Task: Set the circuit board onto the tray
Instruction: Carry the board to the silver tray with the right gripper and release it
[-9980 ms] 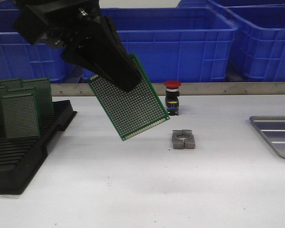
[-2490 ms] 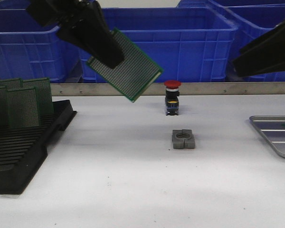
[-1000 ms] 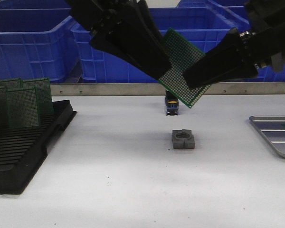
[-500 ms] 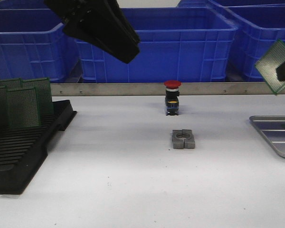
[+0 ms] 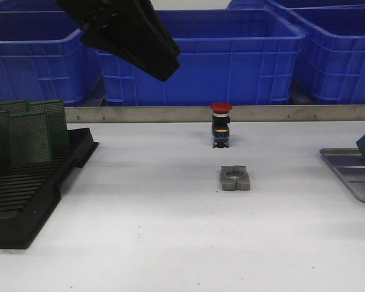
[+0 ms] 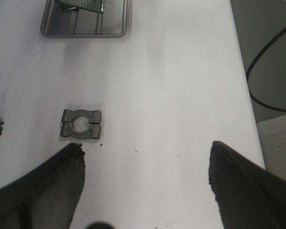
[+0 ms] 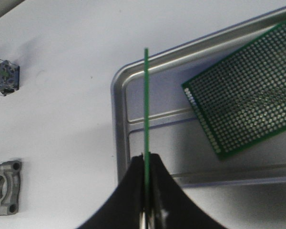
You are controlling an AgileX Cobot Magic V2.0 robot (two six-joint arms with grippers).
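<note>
Grey metal tray (image 7: 118,143): it is seen at the right edge of the front view, lying flat on the white bench (image 5: 170,231); only its left end is shown there.
Board in tray: one green circuit board (image 7: 248,90) is laid flat on the ribbed bottom of the tray, in the upper right of the right wrist view.
Held board: a second green circuit board (image 7: 146,100) is seen edge-on, as a thin green line in the middle of the right wrist view; it is held over the rim end of the tray. In the front view only its corner is seen at the far right edge, just above the tray.
Right claw (image 7: 147,191): it is closed on the lower edge of the held board, with the two dark fingers pressed on both sides of it.
Left claw (image 6: 145,186): it is spread wide and nothing is held between its fingers; in the front view it is seen high in the upper left of the frame.
Grey clamp block (image 5: 235,179): it is placed on the bench near the centre of the front view, well apart from the tray.
Red push button (image 5: 220,132): it is standing upright behind the clamp block.
Black slotted rack (image 5: 30,188): it is placed at the left of the front view, with green boards (image 5: 30,135) standing upright in its slots.
Blue bins (image 5: 231,55): they are lined up behind the bench.
</note>
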